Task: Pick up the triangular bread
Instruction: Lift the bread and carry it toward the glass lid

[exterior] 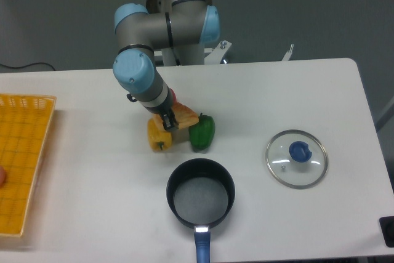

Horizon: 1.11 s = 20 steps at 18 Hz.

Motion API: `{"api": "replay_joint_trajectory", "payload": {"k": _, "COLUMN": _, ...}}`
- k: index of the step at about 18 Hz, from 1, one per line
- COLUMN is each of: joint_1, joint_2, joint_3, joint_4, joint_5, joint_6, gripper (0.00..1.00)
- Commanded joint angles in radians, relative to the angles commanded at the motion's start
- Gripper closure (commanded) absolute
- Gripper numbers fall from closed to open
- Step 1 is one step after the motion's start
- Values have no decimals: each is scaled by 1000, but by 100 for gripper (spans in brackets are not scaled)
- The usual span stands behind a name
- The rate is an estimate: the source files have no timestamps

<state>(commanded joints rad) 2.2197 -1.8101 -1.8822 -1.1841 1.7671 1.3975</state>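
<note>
Single fixed camera, mounted high opposite the arm's base [184, 4], looking steeply down at moderate range; the white surface [277, 90] spans nearly the full frame width.

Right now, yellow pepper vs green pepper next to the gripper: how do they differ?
Colour: the yellow pepper is yellow, the green pepper dark green. Side: the yellow pepper sits left of the gripper, the green pepper to its right. Cover: the gripper overlaps the yellow pepper's top edge, while the green pepper shows whole. Both rest on the table beside the triangular bread and look similar in size.
</note>
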Motion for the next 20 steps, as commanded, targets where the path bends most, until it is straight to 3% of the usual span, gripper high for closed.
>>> {"api": "replay_joint_trajectory", "payload": {"k": 1, "joint_1": 5, "joint_2": 0, "joint_3": 3, "joint_4": -14, "joint_5": 0, "joint_6": 0, "gripper": 76}}
{"api": "replay_joint_trajectory", "payload": {"k": 2, "joint_1": 9, "joint_2": 0, "joint_3": 14, "joint_4": -28, "joint_5": -2, "joint_6": 0, "gripper": 77}}
{"api": "replay_joint_trajectory", "payload": {"k": 6, "joint_1": 23, "joint_2": 2, "joint_3": 57, "joint_4": -107, "joint_5": -9, "joint_6": 2, "gripper": 77}}
{"api": "replay_joint_trajectory", "payload": {"k": 13, "joint_1": 32, "joint_2": 3, "joint_3": 78, "joint_4": -120, "joint_5": -9, "joint_6": 2, "gripper": 78}}
{"api": "replay_joint_trajectory", "payload": {"k": 17, "joint_1": 63, "joint_2": 5, "joint_3": 167, "joint_4": -228, "joint_5": -11, "joint_6": 5, "gripper": 78}}
{"api": "replay_joint_trajectory", "payload": {"k": 20, "joint_1": 103, "joint_2": 6, "joint_3": 215, "joint_4": -239, "joint_5": -28, "joint_6": 11, "gripper": 78}}
